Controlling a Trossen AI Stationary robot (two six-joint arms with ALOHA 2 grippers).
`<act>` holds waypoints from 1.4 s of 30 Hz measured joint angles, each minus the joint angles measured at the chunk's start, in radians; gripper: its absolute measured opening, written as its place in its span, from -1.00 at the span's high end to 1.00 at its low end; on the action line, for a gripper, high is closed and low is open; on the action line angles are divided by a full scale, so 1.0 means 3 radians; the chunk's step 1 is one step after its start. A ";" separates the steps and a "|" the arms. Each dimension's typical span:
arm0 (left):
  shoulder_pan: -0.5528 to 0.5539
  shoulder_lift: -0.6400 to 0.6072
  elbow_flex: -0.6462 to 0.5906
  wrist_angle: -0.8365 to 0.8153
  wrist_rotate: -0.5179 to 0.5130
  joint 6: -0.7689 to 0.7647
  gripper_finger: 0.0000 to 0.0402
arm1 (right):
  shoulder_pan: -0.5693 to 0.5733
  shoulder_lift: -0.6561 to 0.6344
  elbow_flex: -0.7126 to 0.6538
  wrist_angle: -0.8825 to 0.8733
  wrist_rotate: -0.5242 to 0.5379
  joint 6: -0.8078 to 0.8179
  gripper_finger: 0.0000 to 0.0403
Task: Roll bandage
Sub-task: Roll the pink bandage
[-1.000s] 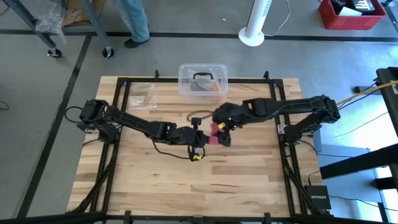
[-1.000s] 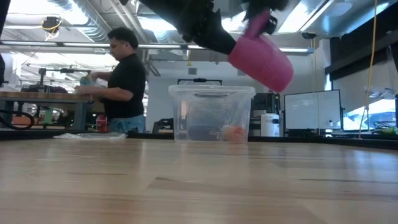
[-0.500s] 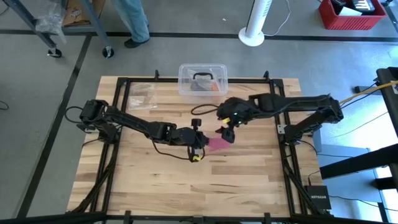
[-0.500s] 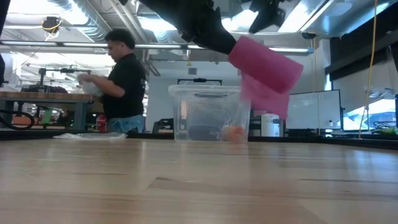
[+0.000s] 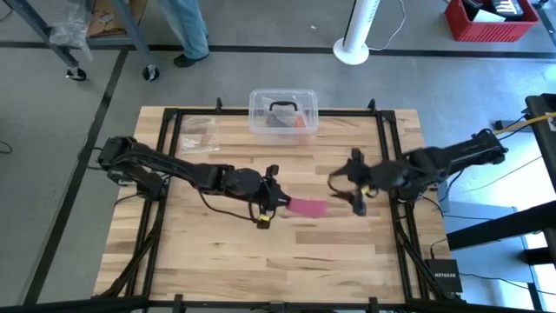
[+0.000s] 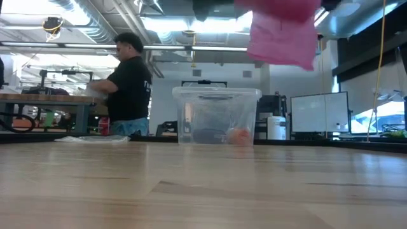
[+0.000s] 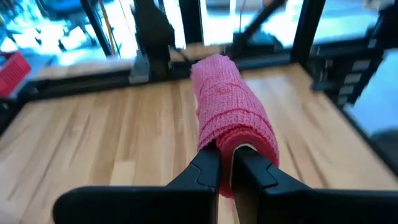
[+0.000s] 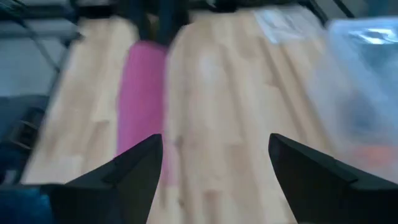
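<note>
High view: the left gripper (image 5: 266, 205) sits near the table's middle, clenched on one end of the pink bandage (image 5: 306, 208), which sticks out to the right above the wooden table (image 5: 217, 261). The right gripper (image 5: 356, 193) is well apart to the right, fingers spread and empty. The clear plastic box (image 5: 283, 110) stands at the far edge.

Low view: the bandage (image 6: 282, 35) hangs high above the table, a loose flap drooping. That flap could unwind further, since nothing pins it.

Left wrist view: the two fingers (image 7: 205, 171) pinch only the near end of the partly rolled bandage (image 7: 231, 118). With such a small hold, the soft roll could slip free or sag.

Right wrist view: the wide-open fingers (image 8: 134, 165) face the bandage (image 8: 140, 93) from a distance. A misaligned approach could push it out of the other grip.
</note>
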State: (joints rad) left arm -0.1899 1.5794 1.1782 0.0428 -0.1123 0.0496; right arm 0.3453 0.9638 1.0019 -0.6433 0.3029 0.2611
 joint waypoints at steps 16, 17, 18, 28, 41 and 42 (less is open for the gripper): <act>-0.0002 -0.0057 0.0005 0.0247 -0.0007 0.0004 0.94 | 0.0290 -0.0202 -0.1288 0.1529 0.0200 -0.0112 -0.47; -0.0002 -0.0057 0.0005 0.0247 -0.0007 0.0003 0.94 | 0.0290 -0.0188 -0.1289 0.1554 0.0212 -0.0111 -0.47; -0.0003 -0.0057 0.0005 0.0244 -0.0008 0.0001 0.94 | 0.0290 -0.0171 -0.1289 0.1581 0.0227 -0.0079 -0.47; -0.0036 -0.0057 0.0005 0.0246 -0.0009 -0.0025 0.94 | 0.0287 0.0038 -0.1292 0.1961 0.0346 -0.0389 -0.10; -0.0072 -0.0054 0.0004 0.0295 0.0356 0.0012 0.94 | 0.0296 0.0040 -0.1173 0.2402 0.0797 -0.1565 0.91; -0.0072 -0.0052 0.0004 0.0320 0.0415 0.0017 0.94 | 0.0297 0.0040 -0.1126 0.2429 0.0787 -0.1695 0.95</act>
State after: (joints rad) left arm -0.2115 1.5639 1.1793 0.1390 0.0124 0.0547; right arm 0.4343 0.9756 0.6641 0.0854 0.5391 -0.2474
